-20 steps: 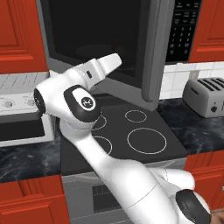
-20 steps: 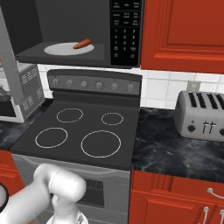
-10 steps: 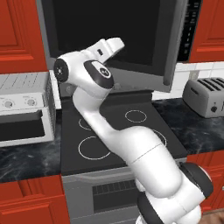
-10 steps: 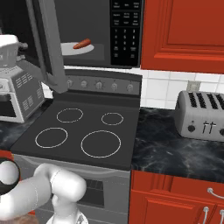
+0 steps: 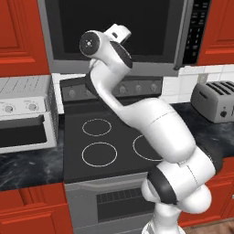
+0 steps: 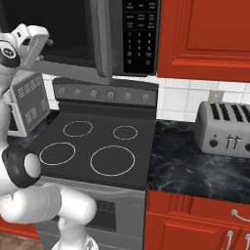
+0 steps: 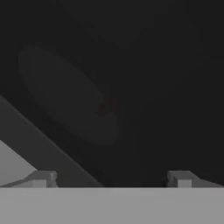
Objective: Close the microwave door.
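The microwave door [image 5: 114,27], a grey-framed panel with a dark window, stands almost flat against the microwave, its free edge a little out. Its long dark-grey bar handle [image 5: 180,39] runs down the right edge, next to the keypad [image 5: 199,27]. My gripper [image 5: 120,32] is raised against the door's window, near its middle. From the right base view the gripper [image 6: 45,40] meets the door [image 6: 73,29] left of the handle [image 6: 103,41]. In the hand view the dark window [image 7: 131,65] is close ahead, a plate faintly behind it. The gripper [image 7: 111,179] is open, holding nothing.
Below the microwave lies a black stove top [image 5: 105,141] with a knob panel [image 6: 105,93]. A white appliance with knobs [image 5: 23,119] stands on the left counter. A silver toaster [image 6: 227,129] sits on the dark counter [image 6: 195,171] at the right. Red cabinets [image 6: 205,34] flank the microwave.
The door has swung from wide open to nearly shut. My arm rose and swept right with it, the hand staying against the panel. The plate inside is now behind the window.
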